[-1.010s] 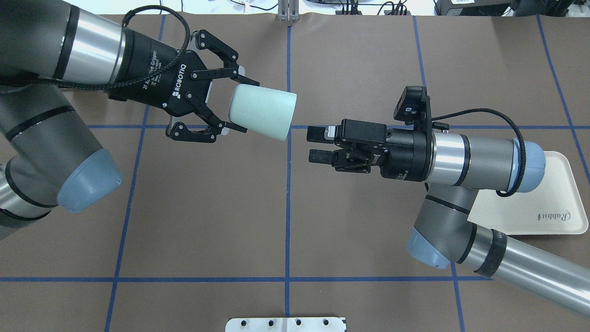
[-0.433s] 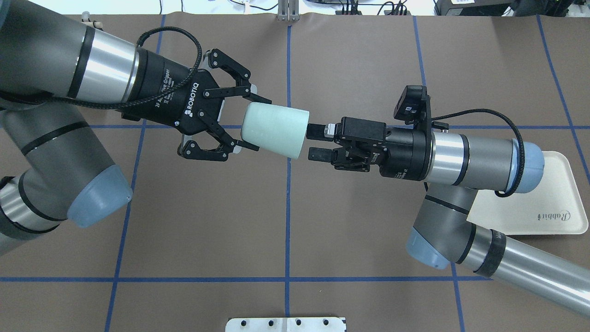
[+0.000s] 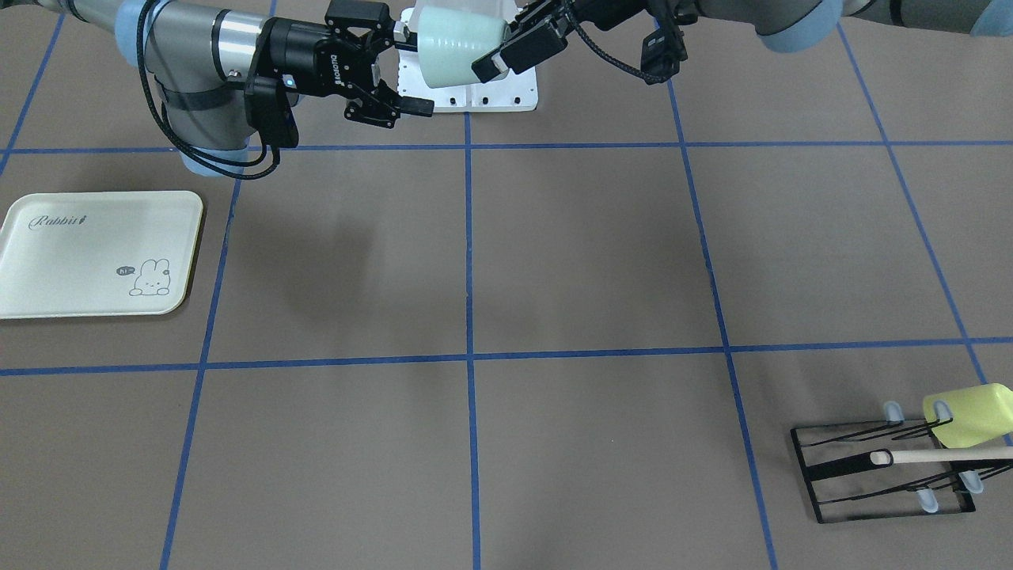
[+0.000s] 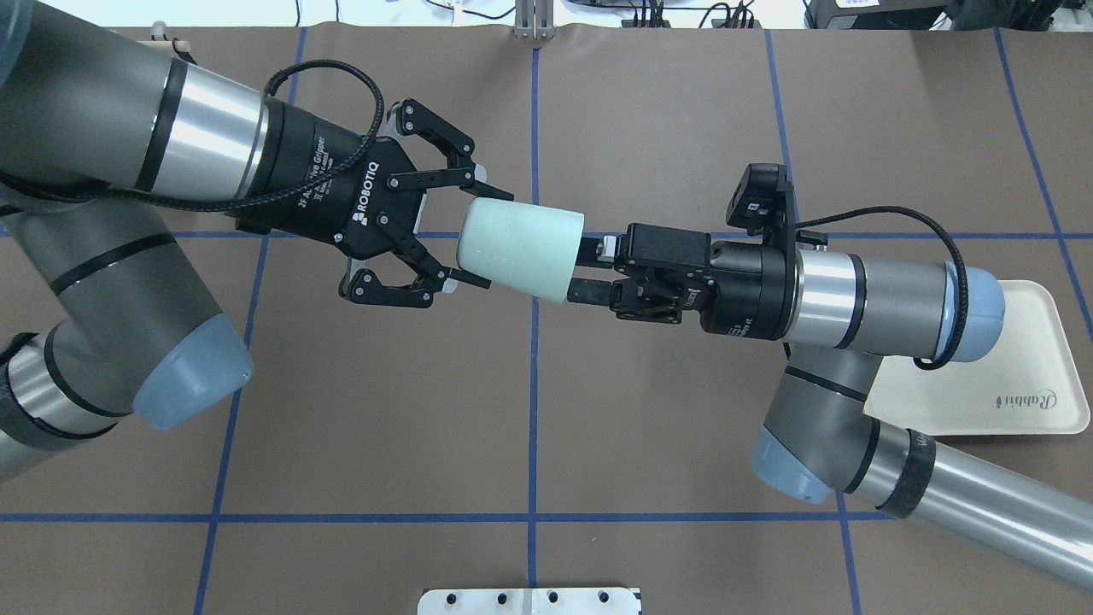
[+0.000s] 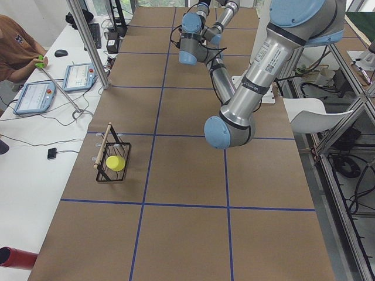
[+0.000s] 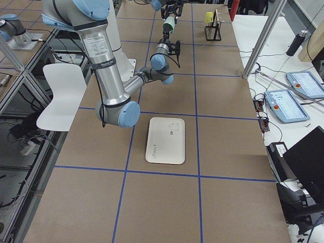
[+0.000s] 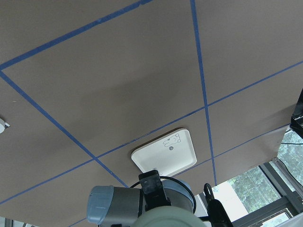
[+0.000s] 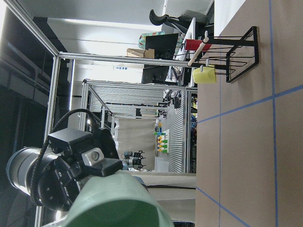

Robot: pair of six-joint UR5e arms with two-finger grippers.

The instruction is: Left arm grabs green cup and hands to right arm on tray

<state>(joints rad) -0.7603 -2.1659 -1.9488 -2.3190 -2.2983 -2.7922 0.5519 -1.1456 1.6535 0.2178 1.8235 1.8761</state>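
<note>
Brown paper-covered table (image 4: 384, 410) with a blue tape grid fills my screens. Over it the silver-grey left arm (image 4: 102, 128) and its twin, the silver-grey right arm (image 4: 871, 290), meet nose to nose above the midline, near the middle of the table's depth. The cream rectangular tray (image 3: 71, 269) with the rabbit drawing lies at the table's right end. A black wire rack (image 3: 878, 467) carrying a yellow-lime cup (image 3: 969, 416) sits in the far left corner, well apart.

The small pale mint-green plastic cup (image 4: 519, 249) hangs on its side in the air. Its narrow base is clamped by the left gripper (image 4: 493, 237), and its mouth faces the right gripper (image 4: 587, 272), whose fingers stand widely parted at the rim, gripping nothing.

I judge the handover half made. I want one right finger inside the mouth and one outside the wall, then a firm squeeze before the left lets go. Room looks good: only tape lines show between here and the tray, though the right arm's elbow overhangs part of the tray from overhead.
</note>
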